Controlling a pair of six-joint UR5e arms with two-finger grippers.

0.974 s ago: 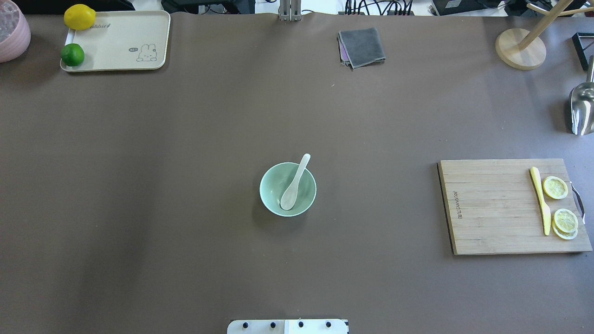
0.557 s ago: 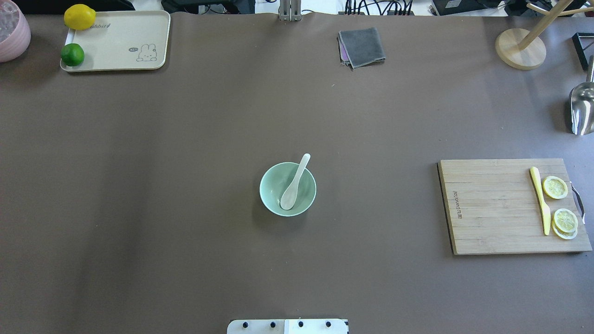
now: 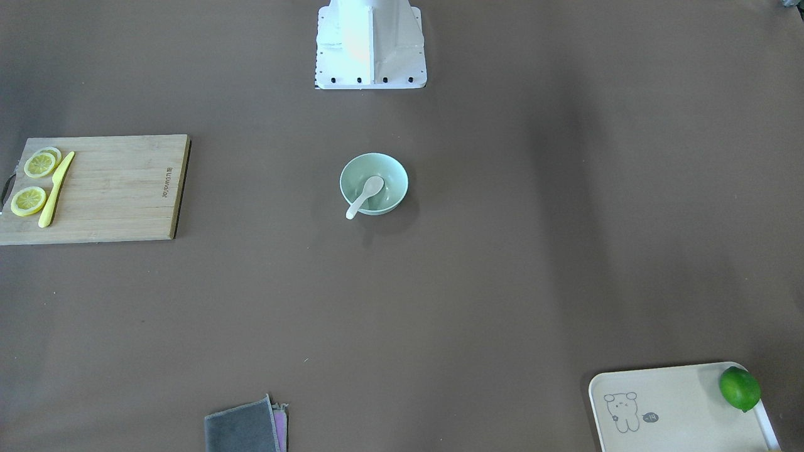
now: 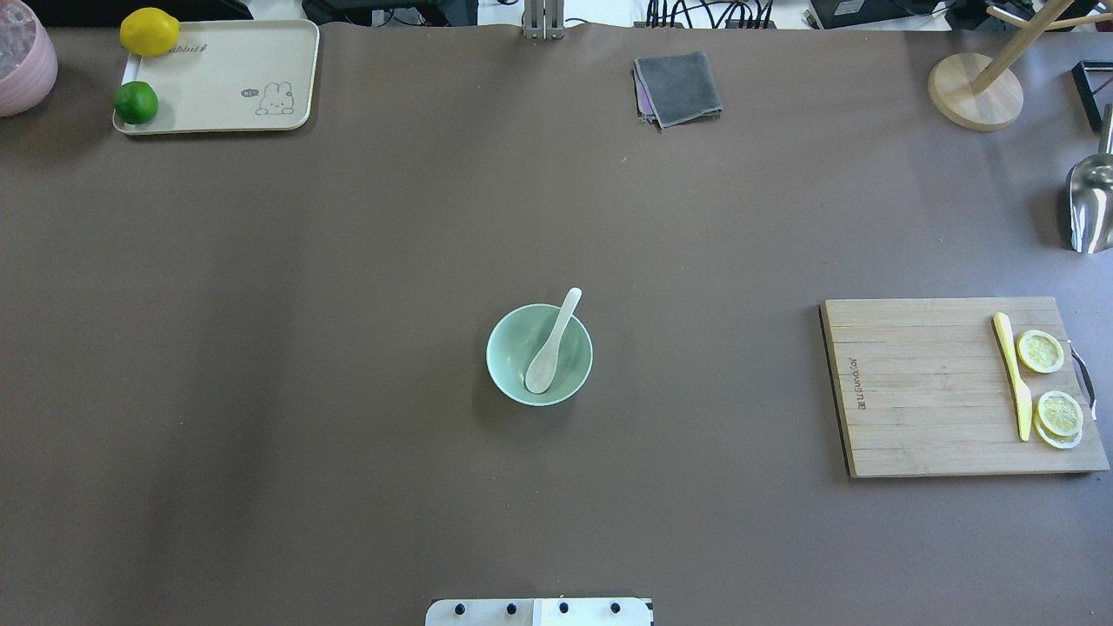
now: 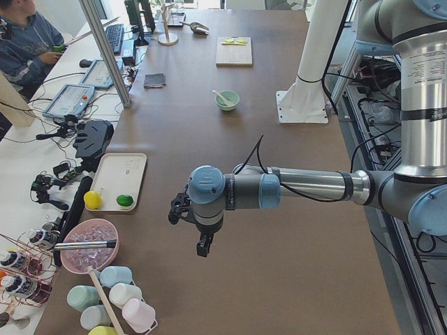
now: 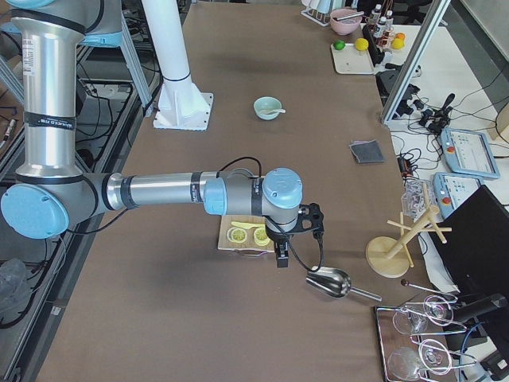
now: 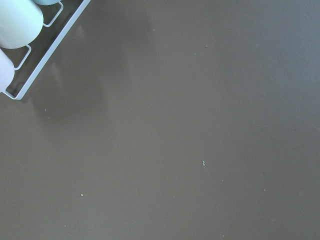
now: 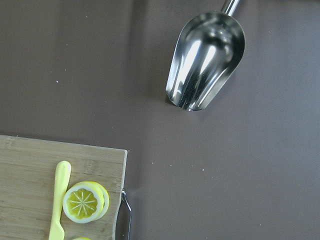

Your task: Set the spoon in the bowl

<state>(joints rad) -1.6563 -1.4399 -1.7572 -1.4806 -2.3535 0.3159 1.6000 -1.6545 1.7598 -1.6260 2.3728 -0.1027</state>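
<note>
The white spoon (image 4: 552,343) lies in the pale mint-green bowl (image 4: 509,335) at the table's middle, scoop down inside and handle leaning over the far rim. The front-facing view shows the same spoon (image 3: 363,196) and bowl (image 3: 389,172). Neither gripper appears in the overhead or front-facing views. The left gripper (image 5: 202,248) hangs over bare table at the left end, far from the bowl (image 5: 227,102). The right gripper (image 6: 280,259) hangs near the cutting board at the right end. I cannot tell whether either is open or shut.
A wooden cutting board (image 4: 922,391) with a yellow knife (image 4: 1013,378) and lemon slices lies right. A cream tray (image 4: 226,78) with a lemon and lime is far left. A grey cloth (image 4: 678,87), a metal scoop (image 4: 1091,204) and a wooden stand (image 4: 974,91) sit along the far side.
</note>
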